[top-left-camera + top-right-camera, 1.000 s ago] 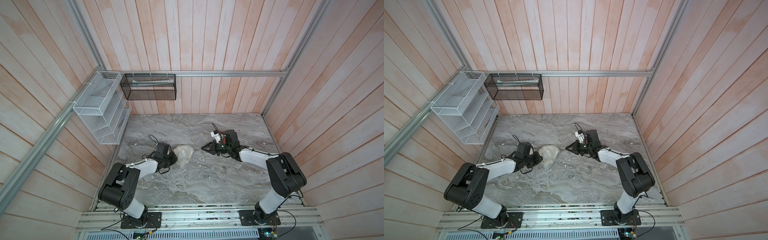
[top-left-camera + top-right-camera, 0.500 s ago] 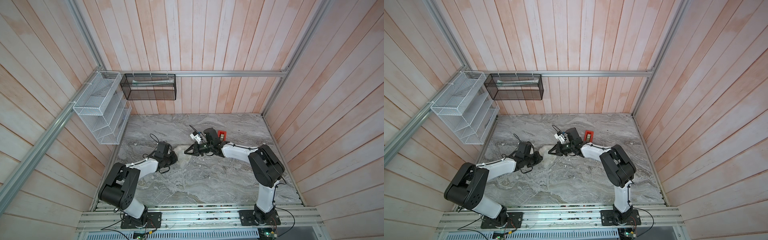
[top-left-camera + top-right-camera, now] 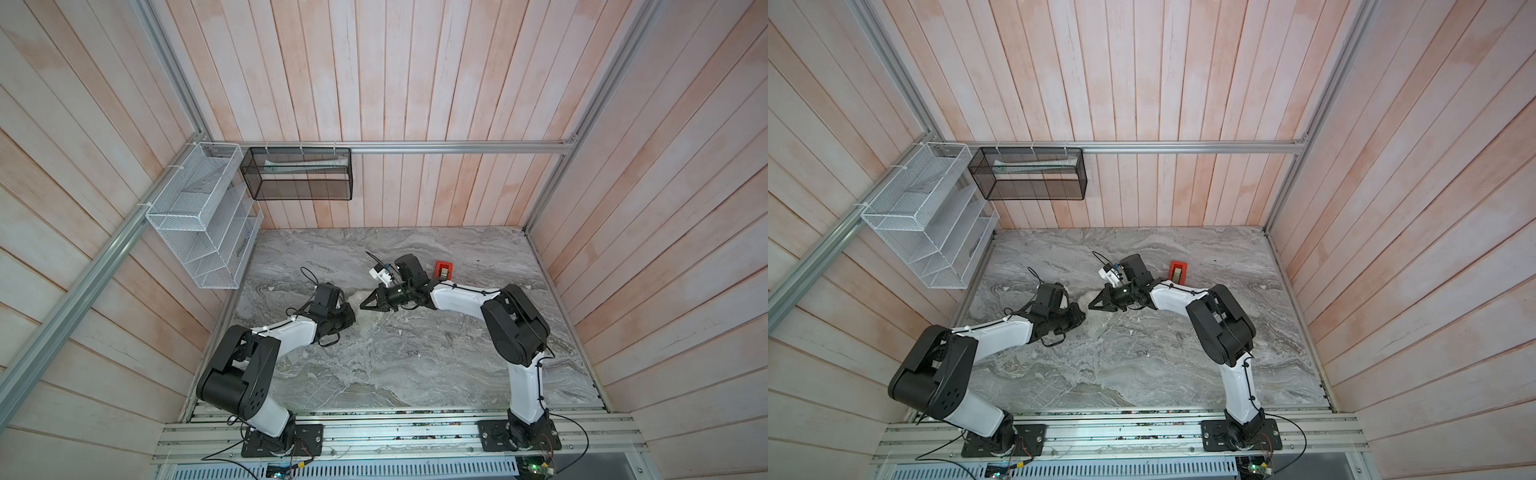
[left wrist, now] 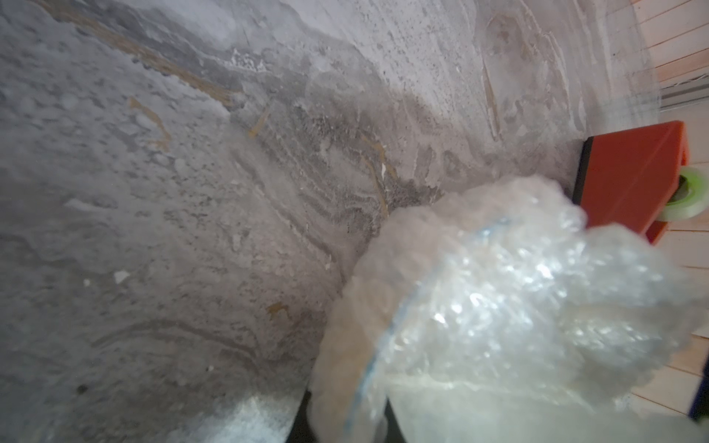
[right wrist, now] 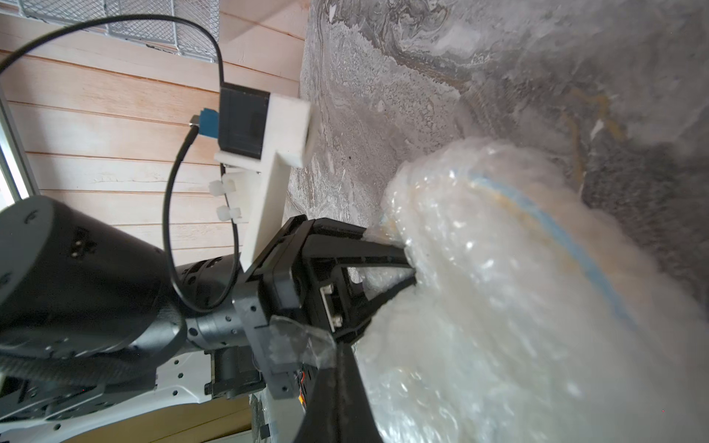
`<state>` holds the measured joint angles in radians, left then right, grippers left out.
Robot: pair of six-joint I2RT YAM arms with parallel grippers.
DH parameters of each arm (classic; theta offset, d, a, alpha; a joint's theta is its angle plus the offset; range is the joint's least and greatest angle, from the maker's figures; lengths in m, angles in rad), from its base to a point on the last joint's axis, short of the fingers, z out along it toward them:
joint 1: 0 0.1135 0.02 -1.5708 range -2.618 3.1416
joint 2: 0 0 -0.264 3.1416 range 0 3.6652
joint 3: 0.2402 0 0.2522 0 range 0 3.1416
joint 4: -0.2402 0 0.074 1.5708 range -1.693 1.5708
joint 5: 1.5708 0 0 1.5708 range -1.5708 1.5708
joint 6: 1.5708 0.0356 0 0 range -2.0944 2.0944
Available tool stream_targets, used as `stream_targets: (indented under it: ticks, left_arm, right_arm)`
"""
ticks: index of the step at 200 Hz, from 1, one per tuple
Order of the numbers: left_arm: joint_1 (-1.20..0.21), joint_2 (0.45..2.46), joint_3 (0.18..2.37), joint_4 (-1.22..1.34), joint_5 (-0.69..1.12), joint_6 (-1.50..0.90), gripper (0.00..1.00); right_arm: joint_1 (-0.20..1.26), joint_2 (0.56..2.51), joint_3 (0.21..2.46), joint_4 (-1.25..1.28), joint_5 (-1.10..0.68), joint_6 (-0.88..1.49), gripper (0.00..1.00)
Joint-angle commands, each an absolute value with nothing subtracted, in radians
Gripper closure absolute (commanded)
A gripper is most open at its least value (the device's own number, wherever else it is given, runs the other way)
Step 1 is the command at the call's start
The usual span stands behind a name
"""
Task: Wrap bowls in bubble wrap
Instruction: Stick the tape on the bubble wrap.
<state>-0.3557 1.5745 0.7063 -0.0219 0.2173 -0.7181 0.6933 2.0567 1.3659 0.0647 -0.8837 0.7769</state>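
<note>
r arm has swung in from by the dispenser (image 3: 443, 270), which is now uncovered. r claw (image 3: 363, 306) is pinched together, tip at the wrap (image 4: 498, 307). l claw (image 5: 411, 268) hasn't moved, clamped on the wrap's edge. bowl (image 5: 544, 222) sits inside the wrap on the table (image 3: 395, 365), between both claws, now mostly hidden from above.
</note>
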Motion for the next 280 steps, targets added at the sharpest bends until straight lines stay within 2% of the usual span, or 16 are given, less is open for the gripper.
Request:
stream_targets:
  ticks: [1,77,178,248,280]
  left_arm:
    - [-0.362,1.563,0.742,-0.006,0.197,-0.699,0.88]
    - [-0.370,1.562,0.752,-0.014,0.163,-0.678,0.88]
    - [-0.370,1.607,0.796,-0.015,0.143,-0.658,0.86]
    - [-0.371,1.641,0.828,-0.008,0.177,-0.657,0.86]
    - [-0.375,1.638,0.830,0.002,0.190,-0.654,0.86]
  right_arm:
    - [0.708,2.079,1.403,0.022,-0.903,0.759,1.00]
    - [0.695,2.127,1.405,0.014,-0.899,0.816,1.00]
    - [0.635,2.156,1.412,-0.088,-0.906,0.753,1.00]
    - [0.607,2.235,1.528,-0.185,-0.929,0.670,1.00]
    - [0.609,2.271,1.560,-0.242,-0.870,0.644,1.00]
